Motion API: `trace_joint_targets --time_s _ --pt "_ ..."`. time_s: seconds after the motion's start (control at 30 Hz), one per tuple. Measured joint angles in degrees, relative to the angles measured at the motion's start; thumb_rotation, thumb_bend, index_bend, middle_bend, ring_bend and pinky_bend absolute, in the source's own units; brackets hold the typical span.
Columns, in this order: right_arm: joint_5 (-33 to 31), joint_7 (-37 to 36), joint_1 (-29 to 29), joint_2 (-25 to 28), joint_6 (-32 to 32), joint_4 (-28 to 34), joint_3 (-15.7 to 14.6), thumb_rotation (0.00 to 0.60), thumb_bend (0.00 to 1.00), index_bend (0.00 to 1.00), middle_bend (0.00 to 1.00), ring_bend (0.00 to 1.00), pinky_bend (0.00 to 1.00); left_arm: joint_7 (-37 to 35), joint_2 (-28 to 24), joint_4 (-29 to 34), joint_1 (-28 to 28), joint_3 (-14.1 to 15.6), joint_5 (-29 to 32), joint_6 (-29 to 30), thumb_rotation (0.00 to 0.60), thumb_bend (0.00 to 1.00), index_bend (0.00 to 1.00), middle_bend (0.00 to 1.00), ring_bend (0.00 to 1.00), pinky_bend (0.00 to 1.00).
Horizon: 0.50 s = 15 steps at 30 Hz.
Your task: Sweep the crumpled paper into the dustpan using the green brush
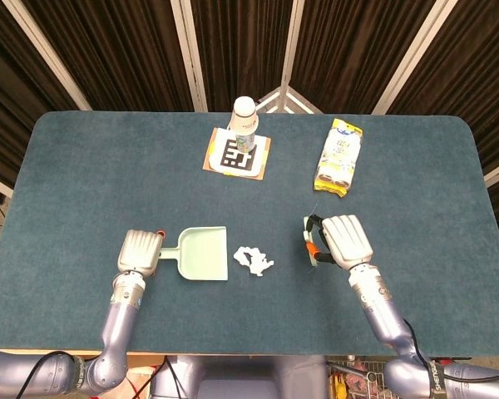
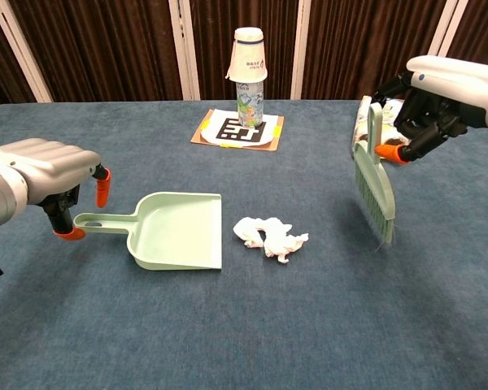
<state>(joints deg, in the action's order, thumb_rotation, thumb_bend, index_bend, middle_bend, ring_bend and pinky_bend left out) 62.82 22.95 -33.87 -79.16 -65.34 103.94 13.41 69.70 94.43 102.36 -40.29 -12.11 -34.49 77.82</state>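
Note:
The pale green dustpan point(image 2: 175, 230) lies flat at front left, its mouth facing right toward the crumpled white paper point(image 2: 268, 234), which sits a short gap away. My left hand point(image 2: 45, 175) hovers over the end of the dustpan handle point(image 2: 98, 221), with fingers apart above and below it and no firm grip showing. My right hand point(image 2: 439, 93) holds the green brush point(image 2: 374, 183) by its handle, bristles hanging down above the table, well right of the paper. From above, the left hand point(image 1: 141, 251), dustpan point(image 1: 201, 253), paper point(image 1: 253, 260) and right hand point(image 1: 348, 241) form one row.
A bottle capped with a paper cup point(image 1: 244, 125) stands on a marker card point(image 1: 237, 154) at the back centre. A yellow snack bag point(image 1: 339, 155) lies at the back right, behind the brush. The blue table point(image 1: 83, 166) reaches well beyond all of these.

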Motion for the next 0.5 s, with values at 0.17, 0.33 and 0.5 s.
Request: trace_joint_targets --time_s 0.17,0.33,0.5 --pt "-0.1 -0.4 0.0 -0.2 -0.1 -0.1 -0.3 0.600 0.61 0.78 0.90 0.92 0.89 -0.9 0.8 -1.1 -0.6 0.0 1.6 0.3 0.600 0.36 0.41 1.00 1.00 1.00" --pt "0.0 -0.8 0.0 -0.4 -0.3 -0.5 -0.7 0.600 0.61 0.78 0.90 0.92 0.89 -1.5 2.4 -2.8 -1.7 0.1 2.6 0.1 0.600 0.37 0.42 1.00 1.00 1.00" --pt "0.0 -1.0 -0.1 -0.4 -0.4 -1.0 -0.8 0.600 0.61 0.78 0.90 0.92 0.89 -1.5 4.1 -4.2 -3.0 0.3 3.2 0.0 0.600 0.44 0.47 1.00 1.00 1.00"
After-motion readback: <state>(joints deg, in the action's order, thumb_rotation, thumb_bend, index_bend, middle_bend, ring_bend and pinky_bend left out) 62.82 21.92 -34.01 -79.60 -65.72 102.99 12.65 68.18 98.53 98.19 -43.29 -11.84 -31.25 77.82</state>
